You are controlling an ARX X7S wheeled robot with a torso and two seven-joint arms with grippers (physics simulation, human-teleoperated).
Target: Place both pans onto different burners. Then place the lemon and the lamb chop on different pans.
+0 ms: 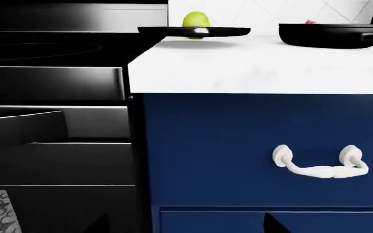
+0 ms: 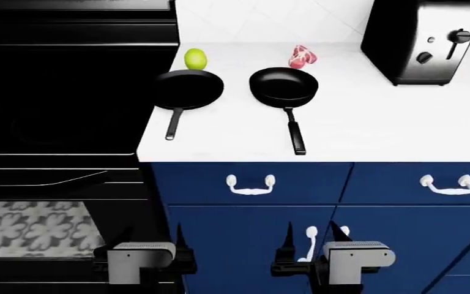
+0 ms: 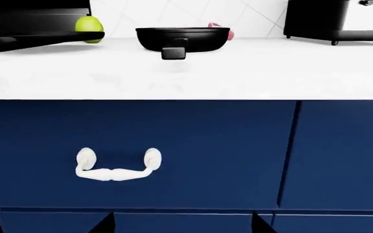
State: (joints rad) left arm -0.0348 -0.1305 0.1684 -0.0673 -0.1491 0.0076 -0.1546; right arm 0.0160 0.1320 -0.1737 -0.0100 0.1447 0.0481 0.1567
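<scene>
- the left gripper (image 2: 142, 251) was seen at the lower left of the head view, low in front of the oven door; its dark fingers (image 2: 179, 244) were spread wide and nothing was held or touched.
- the right gripper (image 2: 311, 248) was seen at the lower centre-right of the head view, in front of the blue cabinet doors (image 2: 243, 239); its fingers (image 2: 288, 242) were likewise spread wide, with nothing between them.
- both arms were kept low, below the countertop edge, with only their grey wrist housings in view and the fingers pointed upward in the frame.
- the flatter pan (image 2: 188, 89) was found at the upper centre-left of the head view, on the white countertop (image 2: 366, 122) at its left edge beside the black cooktop (image 2: 63, 92), its handle directed toward the lower frame.
- the deeper pan (image 2: 283, 86) was placed just right of it, apart from it, also on the countertop, with its handle directed toward the lower frame.
- the lemon (image 2: 195, 59) was seen just above the flatter pan, on the countertop.
- the lamb chop (image 2: 303, 56) was seen just above the deeper pan, on the countertop.
- a toaster (image 2: 421, 38) was seen at the upper right.
- the curved edge of a burner ring could be made out on the dark glass.
</scene>
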